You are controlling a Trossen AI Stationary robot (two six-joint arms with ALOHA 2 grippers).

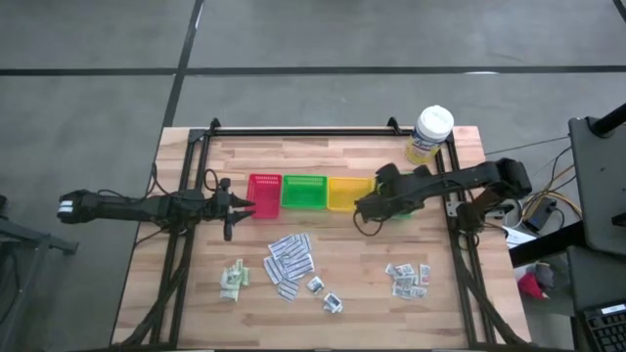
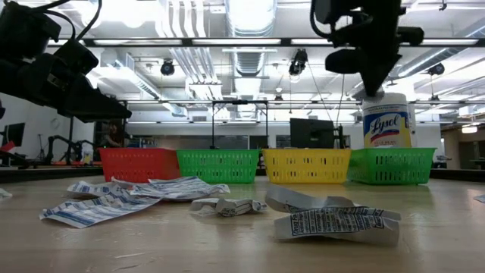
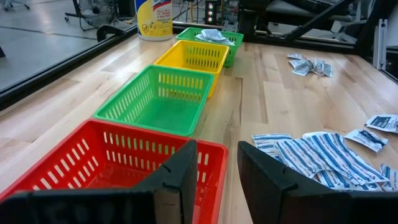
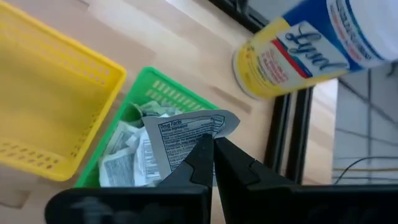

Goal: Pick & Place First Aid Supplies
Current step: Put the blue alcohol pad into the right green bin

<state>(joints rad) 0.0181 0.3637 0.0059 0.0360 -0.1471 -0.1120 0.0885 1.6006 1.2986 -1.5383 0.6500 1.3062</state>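
White printed packet (image 4: 186,134) hung clamped in our right pincer (image 4: 212,149), directly above the far green tray (image 4: 163,99). Our left pincer (image 3: 214,163) gaped empty beside the red tray (image 3: 93,163)

Two dark jointed arms (image 1: 147,207), one white-banded

A pale wooden surface (image 1: 342,293) is carrying a row of small slotted plastic baskets across its middle. A red basket (image 1: 264,193) is sitting at the left end, a green basket (image 1: 304,191) is touching its right side, and a yellow basket (image 1: 348,193) is standing next to that. A second green basket (image 3: 214,45) is sitting just beyond the yellow one at the right end. A white-lidded tub (image 1: 430,134) with a yellow label is standing upright at the far right corner, near the black rail (image 1: 303,131) that is running along the far edge. Grey floor (image 1: 88,117) is lying around the surface.
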